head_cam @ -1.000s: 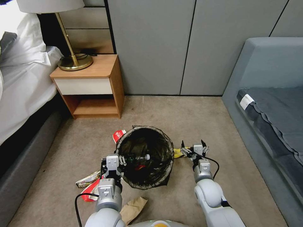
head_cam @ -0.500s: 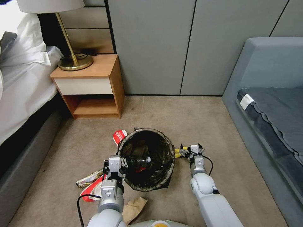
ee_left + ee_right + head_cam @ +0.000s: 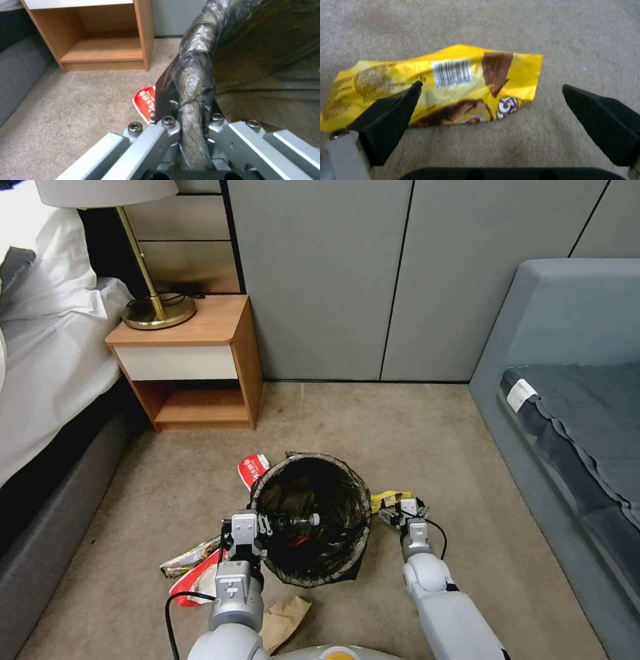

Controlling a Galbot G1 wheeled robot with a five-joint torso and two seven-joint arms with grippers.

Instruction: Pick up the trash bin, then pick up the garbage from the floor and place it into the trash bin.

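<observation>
1. On the carpet floor (image 3: 427, 447) between a bed and a grey sofa, the left gripper (image 3: 257, 527) holds the trash bin (image 3: 311, 517) by the near-left part of its rim; in the left wrist view its fingers (image 3: 153, 140) are clamped on the rolled edge of the dark liner bag (image 3: 195, 82).

2. Inside the bin a clear plastic bottle (image 3: 293, 521) lies across the bottom, with something small and red under it (I cannot say what it is).

3. The right gripper (image 3: 405, 511) is low over the floor, just beside the right side of the bin, with its fingers (image 3: 391, 117) wide apart. The yellow wrapper (image 3: 453, 82) lies flat on the carpet; one pad stands over its edge and the other over bare carpet.

4. The step in hand seems to be the picking of this wrapper. To do it well, I think the gripper should go down until the pads touch the carpet, then close slowly, so that the thin foil is gathered between them and does not slide away.

5. The bin should be held level while the other arm works.

6. More garbage waits on the floor: a red-and-white wrapper (image 3: 252, 468) behind the bin, other wrappers (image 3: 193, 570) near the left arm, and a brown paper bag (image 3: 283, 620) close to the robot's base.
</observation>
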